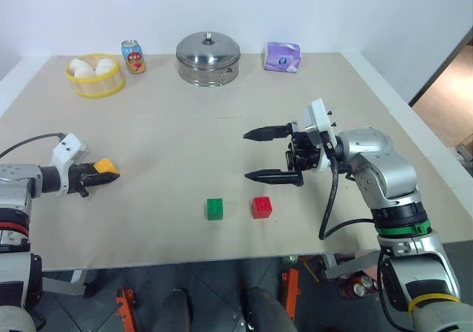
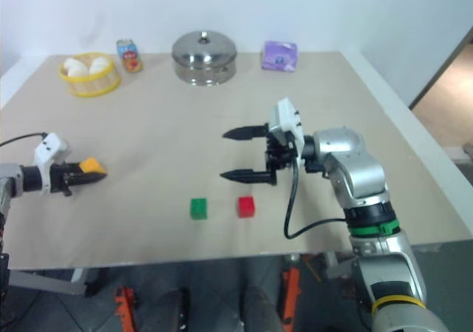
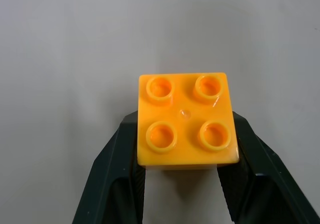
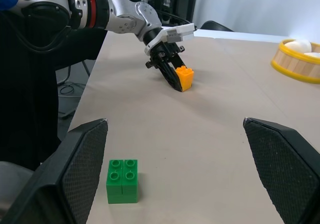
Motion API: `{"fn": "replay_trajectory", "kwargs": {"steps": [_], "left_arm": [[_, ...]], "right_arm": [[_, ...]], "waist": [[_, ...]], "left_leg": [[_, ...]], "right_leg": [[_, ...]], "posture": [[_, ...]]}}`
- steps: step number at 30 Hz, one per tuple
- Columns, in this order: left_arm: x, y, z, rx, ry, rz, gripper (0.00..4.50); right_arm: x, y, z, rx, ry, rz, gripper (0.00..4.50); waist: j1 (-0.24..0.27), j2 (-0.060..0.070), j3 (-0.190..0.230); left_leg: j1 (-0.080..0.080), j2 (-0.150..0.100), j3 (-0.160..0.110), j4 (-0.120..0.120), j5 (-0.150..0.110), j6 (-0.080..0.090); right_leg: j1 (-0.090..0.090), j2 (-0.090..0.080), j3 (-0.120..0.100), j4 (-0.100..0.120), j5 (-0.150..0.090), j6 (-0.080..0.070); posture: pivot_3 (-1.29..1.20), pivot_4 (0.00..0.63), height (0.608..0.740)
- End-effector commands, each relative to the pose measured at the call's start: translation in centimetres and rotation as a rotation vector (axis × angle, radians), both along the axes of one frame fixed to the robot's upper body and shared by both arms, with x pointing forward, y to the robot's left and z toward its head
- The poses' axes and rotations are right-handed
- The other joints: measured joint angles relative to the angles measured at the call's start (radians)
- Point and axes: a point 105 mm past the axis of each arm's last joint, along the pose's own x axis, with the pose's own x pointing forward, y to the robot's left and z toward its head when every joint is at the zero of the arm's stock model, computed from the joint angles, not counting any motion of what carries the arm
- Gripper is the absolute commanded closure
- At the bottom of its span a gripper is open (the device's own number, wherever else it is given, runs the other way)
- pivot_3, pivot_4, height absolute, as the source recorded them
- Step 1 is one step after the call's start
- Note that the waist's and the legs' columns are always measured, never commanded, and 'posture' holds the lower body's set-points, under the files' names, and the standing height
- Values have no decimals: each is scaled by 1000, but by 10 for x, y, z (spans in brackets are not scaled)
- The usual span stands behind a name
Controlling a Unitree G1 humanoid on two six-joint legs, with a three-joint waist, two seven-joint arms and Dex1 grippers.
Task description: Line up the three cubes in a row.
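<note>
My left gripper [image 1: 100, 172] is shut on the yellow-orange cube [image 3: 186, 121], one black finger on each side and the studs facing up. It holds the cube low over the table's left side. The green cube [image 1: 215, 208] and the red cube [image 1: 261, 207] stand side by side near the front edge, a small gap between them. Above and slightly right of those two, my right gripper [image 1: 249, 154] hovers open and empty, pointing left. The right wrist view shows the green cube [image 4: 122, 180] close by and the held cube [image 4: 185, 78] farther off.
Along the table's far edge stand a yellow basket of eggs [image 1: 94, 77], a soda can [image 1: 133, 56], a lidded steel pot [image 1: 208, 58] and a purple packet [image 1: 283, 57]. The beige tabletop [image 1: 170, 140] lies bare between the grippers.
</note>
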Motion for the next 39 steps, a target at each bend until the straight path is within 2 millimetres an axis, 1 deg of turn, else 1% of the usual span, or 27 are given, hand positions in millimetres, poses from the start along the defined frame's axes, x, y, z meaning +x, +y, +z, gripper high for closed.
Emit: {"fn": "replay_trajectory", "kwargs": {"steps": [1, 3, 5, 7, 9, 11, 13, 18, 24, 29, 35, 39], "left_arm": [[-5, -20, 6, -31, -24, -117, 3137], [-11, -37, 8, -39, -27, -198, 3137], [-21, -61, 11, -50, -35, -294, 3137], [-35, -88, 15, -73, -29, -391, 3137], [-47, -106, 16, -58, -23, -460, 3137], [-56, -122, 20, -61, -25, -507, 3137], [-61, -131, 20, -43, -27, -537, 3137], [-67, -139, 15, -21, -9, -579, 3137], [-73, -139, 0, 22, 49, -633, 3137], [-69, -141, -7, 44, 59, -663, 3137], [-61, -141, -10, 65, 50, -683, 3137], [-61, -140, -13, 80, 47, -696, 3137]], "right_arm": [[-6, -3, 14, 29, -52, 10, 0], [-8, -6, 13, 18, -43, 13, 0], [-11, -11, 13, 10, -39, 14, 0], [-12, -15, 13, 1, -34, 9, 0], [-16, -18, 11, -21, -27, 8, 0], [-19, -22, 9, -47, -21, 10, 0], [-22, -24, 8, -57, -18, 8, 0], [-23, -29, 8, -67, -16, -12, 0], [-22, -31, 7, -70, -12, -26, 0], [-22, -32, 8, -69, -13, -33, 0], [-23, -34, 9, -68, -15, -44, 0], [-25, -35, 9, -69, -13, -50, 0]], "waist": [[0, 0, 0], [0, 0, 0], [1, 0, 0], [1, 0, 0], [0, 0, 0], [0, 0, 0], [-1, 0, 0], [-3, 0, 0], [-3, 0, 0], [-2, 0, 0], [-2, 0, 0], [-2, 0, 0]], "left_leg": [[0, 0, 0, 0, 0, 0], [0, 0, 0, 0, 0, 0], [0, 0, 0, 0, 0, 0], [0, 0, 0, 0, 0, 0], [0, 0, 0, 0, 0, 0], [0, 0, 0, 0, 0, 0], [2, 0, 0, 0, 0, 0], [5, 0, 1, 0, 0, 1], [5, 0, 2, 0, 0, 1], [5, 0, 2, 0, 0, 1], [5, 0, 2, 1, 0, 1], [5, 0, 2, 0, 0, 1]], "right_leg": [[0, 0, 0, 0, 0, 0], [0, 0, 0, 0, 0, 0], [0, 0, 0, 0, 0, 0], [1, 0, 0, 0, -1, 0], [1, -1, 1, 0, -1, 0], [1, 0, 1, 0, -2, -3], [1, 0, 1, 0, -3, -4], [2, 1, 3, 1, -2, -6], [2, 1, 4, 0, -2, -5], [2, 1, 4, 0, -2, -5], [2, 1, 4, 0, -2, -5], [2, 1, 4, 0, -2, -5]], "posture": [[0, 150, 739], [0, 150, 739], [0, 150, 739], [0, 150, 739], [0, 150, 739], [0, 150, 739], [0, 150, 739], [0, 150, 739], [0, 150, 739], [0, 150, 739], [0, 150, 739], [0, 150, 739]]}}
